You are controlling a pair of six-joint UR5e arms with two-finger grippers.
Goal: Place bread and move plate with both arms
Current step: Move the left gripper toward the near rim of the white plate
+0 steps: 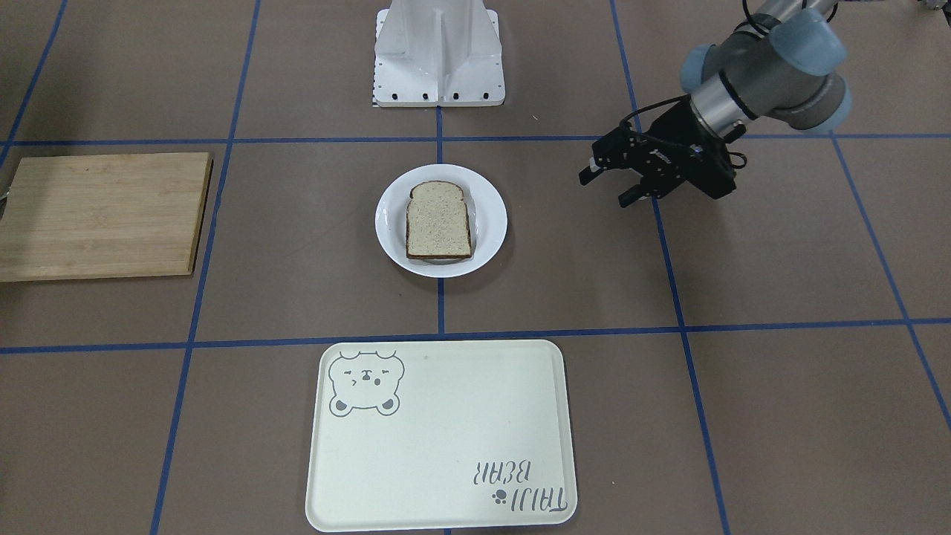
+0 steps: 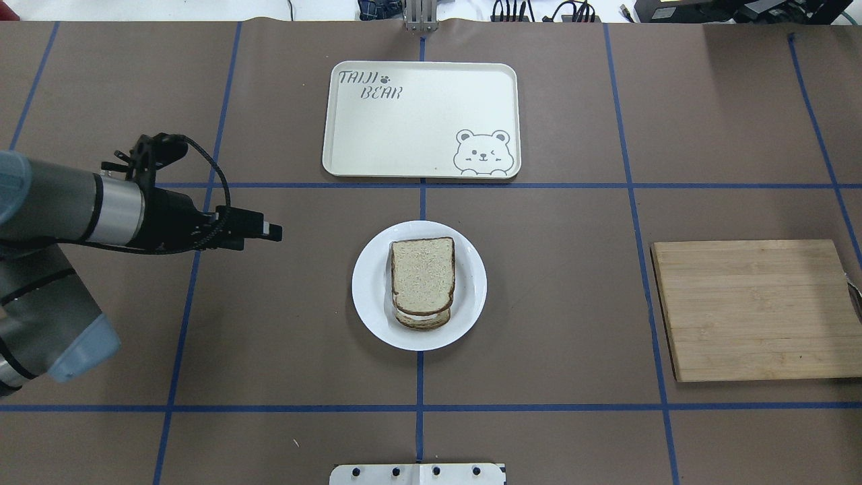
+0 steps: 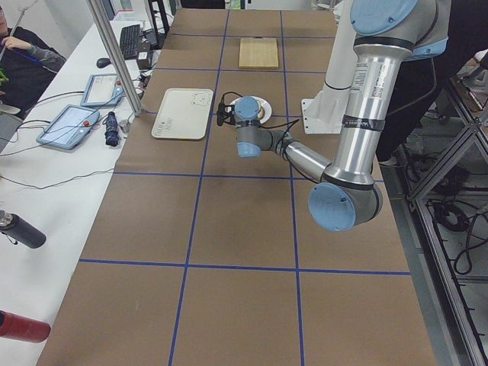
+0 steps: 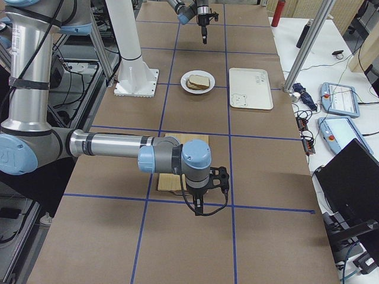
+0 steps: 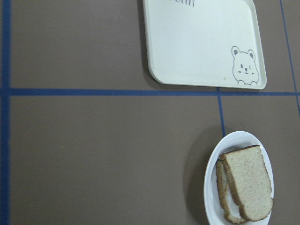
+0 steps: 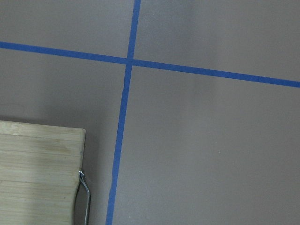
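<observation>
The plain bread slice [image 2: 423, 275] lies on top of another slice on the round white plate [image 2: 367, 289] at the table's middle. It also shows in the front view [image 1: 438, 221] and the left wrist view [image 5: 248, 185]. A white layer peeks out between the slices at the near edge. My left gripper [image 1: 609, 186] is open and empty, hovering above the table well to the plate's left [image 2: 269, 231]. My right gripper [image 4: 207, 192] shows only in the right side view, past the cutting board's outer end. I cannot tell whether it is open or shut.
A cream bear tray [image 2: 417, 114] lies beyond the plate. A wooden cutting board [image 2: 754, 310] lies at the right, with a metal piece [image 6: 83, 197] beside its edge. The white robot base [image 1: 438, 59] stands on the near side of the plate.
</observation>
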